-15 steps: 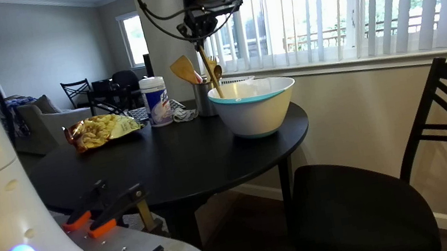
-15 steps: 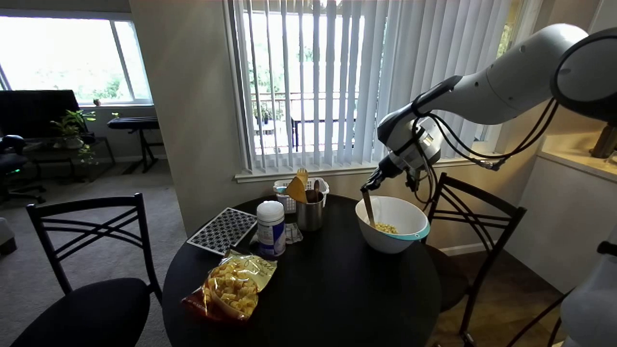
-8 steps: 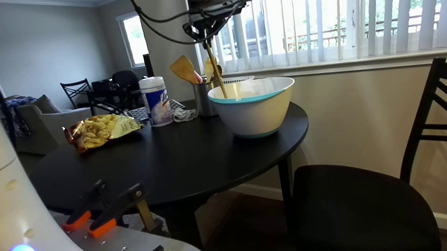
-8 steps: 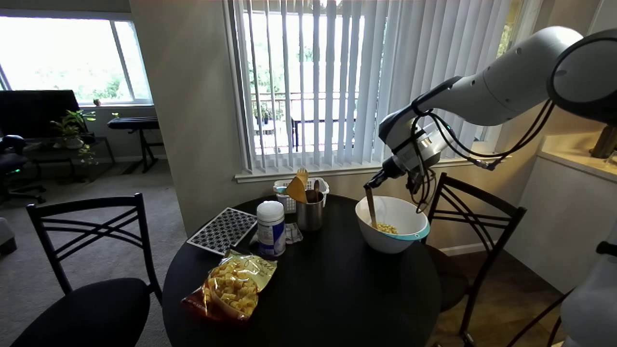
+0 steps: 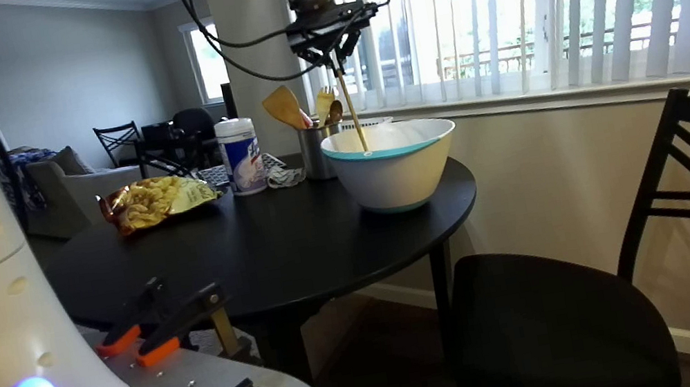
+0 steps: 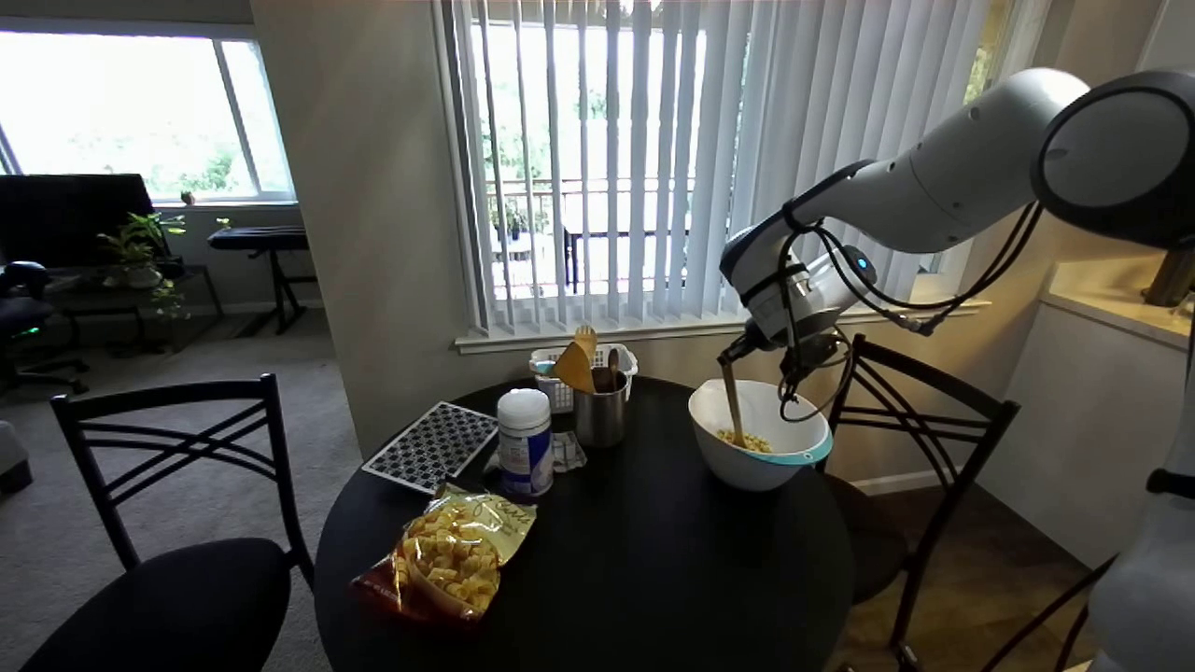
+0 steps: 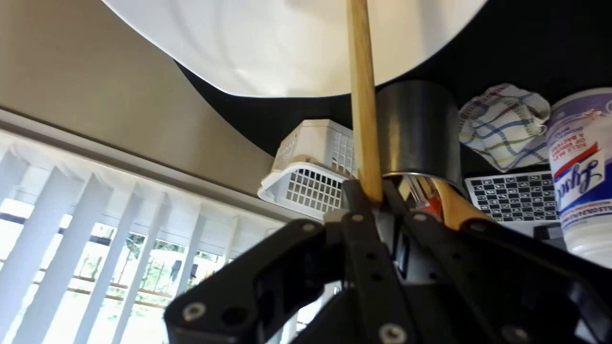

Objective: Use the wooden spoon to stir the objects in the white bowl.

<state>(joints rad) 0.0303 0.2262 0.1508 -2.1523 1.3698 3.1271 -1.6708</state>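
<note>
— What can be read?
— "Lysol" is printed on a canister (image 7: 581, 177), seen upside down in the wrist view; the lettering on the snack bag (image 6: 457, 551) cannot be made out.
— And how is the wooden spoon (image 7: 362, 86) held?
— Its top is pinched between the fingers (image 7: 357, 224) of the gripper (image 7: 373, 187); its lower end is sunk among yellow pieces (image 6: 760, 445) in the white bowl (image 6: 738, 471).
— What else is set around?
— A metal utensil holder (image 6: 600, 420) is stood between canister and bowl, a white basket (image 6: 557, 394) just behind it.
</note>
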